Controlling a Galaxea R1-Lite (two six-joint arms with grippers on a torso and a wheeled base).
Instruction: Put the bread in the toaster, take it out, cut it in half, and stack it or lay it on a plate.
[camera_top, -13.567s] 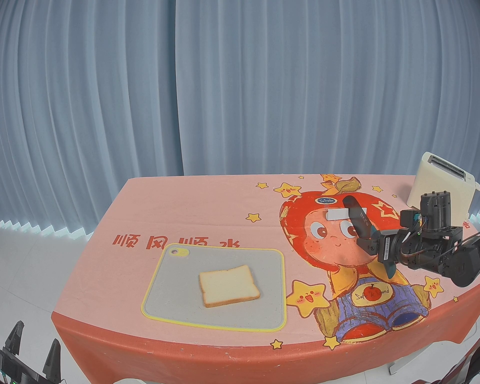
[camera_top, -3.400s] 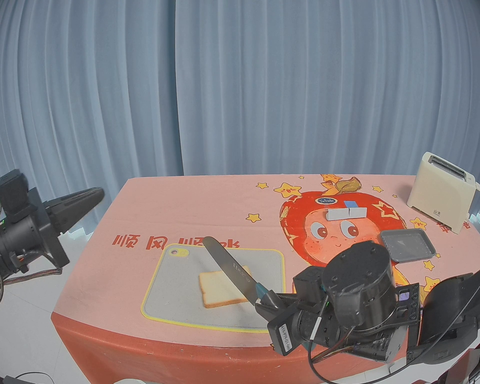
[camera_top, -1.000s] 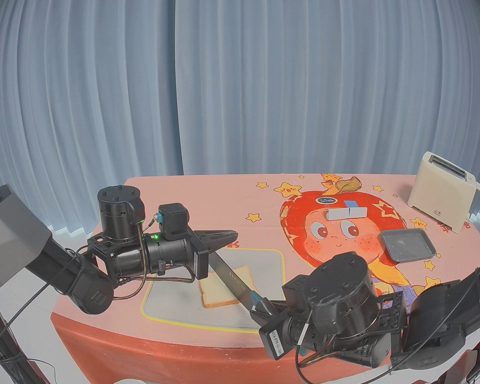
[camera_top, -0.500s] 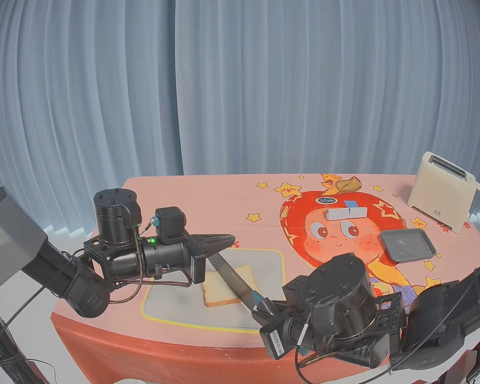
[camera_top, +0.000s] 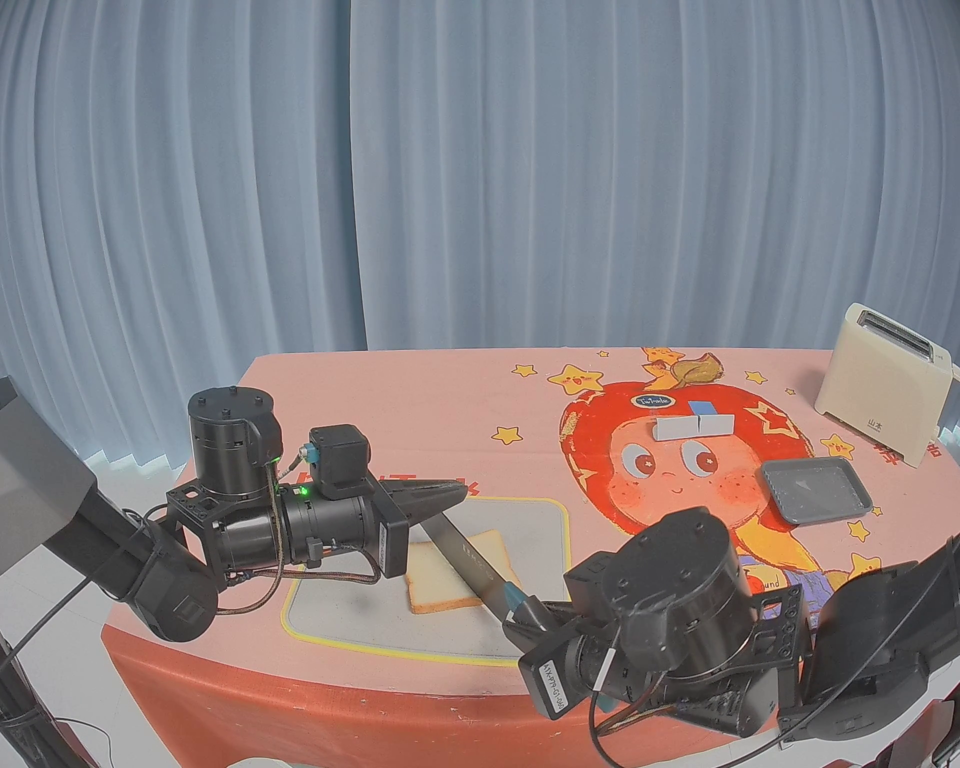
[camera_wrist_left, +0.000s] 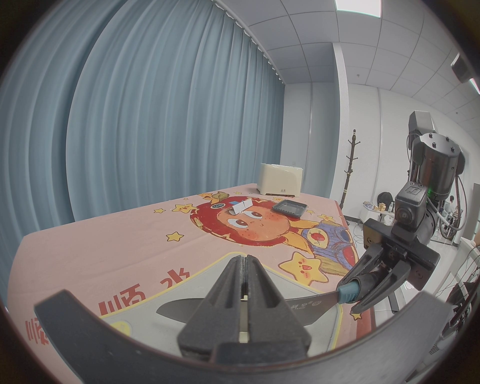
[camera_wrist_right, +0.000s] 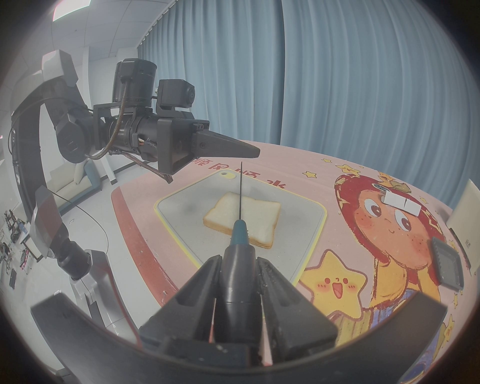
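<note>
A slice of bread (camera_top: 452, 583) (camera_wrist_right: 243, 218) lies flat on the grey cutting board (camera_top: 340, 590) (camera_wrist_right: 190, 210) with a yellow rim. My right gripper (camera_top: 528, 612) (camera_wrist_right: 240, 280) is shut on the knife's handle; the knife (camera_top: 462, 554) (camera_wrist_right: 239, 210) (camera_wrist_left: 300, 302) slants above the middle of the bread. My left gripper (camera_top: 450, 490) (camera_wrist_left: 243, 300) (camera_wrist_right: 235, 147) is shut and empty, hovering over the board's far-left part, next to the knife's tip. The cream toaster (camera_top: 885, 382) (camera_wrist_left: 280, 180) stands at the table's far right. A dark grey plate (camera_top: 813, 490) (camera_wrist_right: 446, 264) (camera_wrist_left: 290, 207) lies in front of it.
A small white and blue block (camera_top: 694, 423) rests on the printed tablecloth right of centre. The table's front edge runs just below the board. A coat stand (camera_wrist_left: 350, 165) and room clutter lie beyond the table.
Over the last second my left gripper has sunk slightly toward the board and drawn back a little. The knife has stayed over the bread. Earlier, the right arm brought the knife from the right.
</note>
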